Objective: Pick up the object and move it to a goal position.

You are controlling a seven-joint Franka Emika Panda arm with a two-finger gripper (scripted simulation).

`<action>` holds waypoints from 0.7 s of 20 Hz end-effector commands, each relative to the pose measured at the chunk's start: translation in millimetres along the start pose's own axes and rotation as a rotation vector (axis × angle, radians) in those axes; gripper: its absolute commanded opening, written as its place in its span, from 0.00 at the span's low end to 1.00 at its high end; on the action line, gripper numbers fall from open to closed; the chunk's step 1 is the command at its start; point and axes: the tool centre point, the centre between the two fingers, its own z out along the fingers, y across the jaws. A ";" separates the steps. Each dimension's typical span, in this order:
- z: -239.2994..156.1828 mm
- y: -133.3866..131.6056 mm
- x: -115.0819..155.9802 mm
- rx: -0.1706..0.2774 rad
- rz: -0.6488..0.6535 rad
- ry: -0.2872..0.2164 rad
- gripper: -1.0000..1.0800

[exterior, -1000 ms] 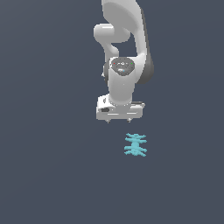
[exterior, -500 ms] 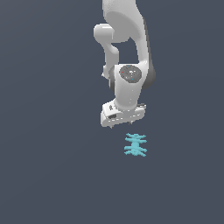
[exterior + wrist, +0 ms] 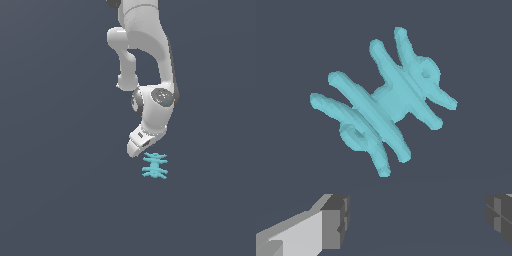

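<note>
Wrist view: pincer (image 3: 416, 217) fingers apart, short of the spiky object (image 3: 383, 102). Prongs lie askew to the jaws; closing unaligned risks nudging it away.

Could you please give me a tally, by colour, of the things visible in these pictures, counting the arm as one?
Cyan: 1, the spiky object lying on the dark surface
White: 1, the robot arm with its gripper, jaws apart and nothing between them
Total: 2
</note>
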 end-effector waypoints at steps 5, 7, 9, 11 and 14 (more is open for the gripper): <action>20.3 -16.0 12.2 -0.023 -0.204 0.009 1.00; 24.5 -19.6 14.7 -0.028 -0.246 0.011 1.00; 27.7 -22.5 16.5 -0.031 -0.278 0.012 1.00; 30.0 -24.6 17.8 -0.033 -0.301 0.013 1.00; 31.8 -26.2 18.8 -0.034 -0.319 0.014 1.00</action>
